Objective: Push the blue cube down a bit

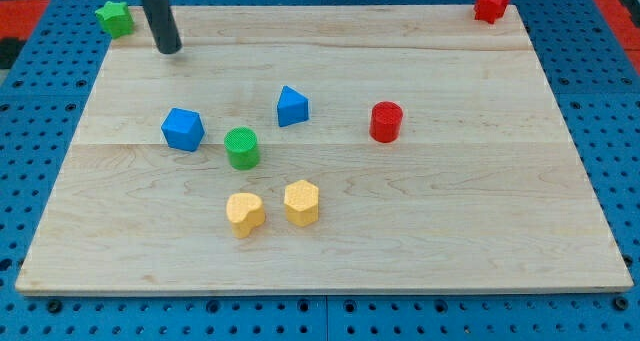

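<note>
Eight blocks on the surface (420, 221); tool tip (170, 51) moving near the view's top-left, touching nothing.

The tool is a bare rod with no jaws to open or close, and it carries no block. The blue cube (183, 129) lies below the tip and slightly to the view's right, well apart. A green cylinder (241, 147) sits just beside the cube, further from the tool; a second blue block (292, 106), wedge-like, lies beyond. Judged risks: an off-centre contact from above would spin the cube or skid it sideways into the green cylinder; overshoot would carry it toward the yellow heart (245, 213) and yellow hexagon (301, 202).
</note>
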Available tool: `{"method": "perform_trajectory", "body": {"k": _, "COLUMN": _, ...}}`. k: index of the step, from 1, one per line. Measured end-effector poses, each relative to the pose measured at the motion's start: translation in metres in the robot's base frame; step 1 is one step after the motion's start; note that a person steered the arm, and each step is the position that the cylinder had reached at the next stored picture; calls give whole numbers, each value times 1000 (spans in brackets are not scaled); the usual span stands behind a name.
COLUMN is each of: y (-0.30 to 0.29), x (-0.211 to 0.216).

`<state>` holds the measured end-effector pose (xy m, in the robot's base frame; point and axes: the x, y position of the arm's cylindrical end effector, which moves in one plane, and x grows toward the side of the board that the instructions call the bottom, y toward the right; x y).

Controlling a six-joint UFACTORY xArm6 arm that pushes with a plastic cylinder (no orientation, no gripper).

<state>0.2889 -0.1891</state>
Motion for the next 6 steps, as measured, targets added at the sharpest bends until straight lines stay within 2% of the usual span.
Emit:
{"method": "perform_trajectory", "body": {"k": 4, "y": 15, "x": 117}}
{"method": "perform_trajectory", "body": {"k": 6, "y": 51, "x": 130}}
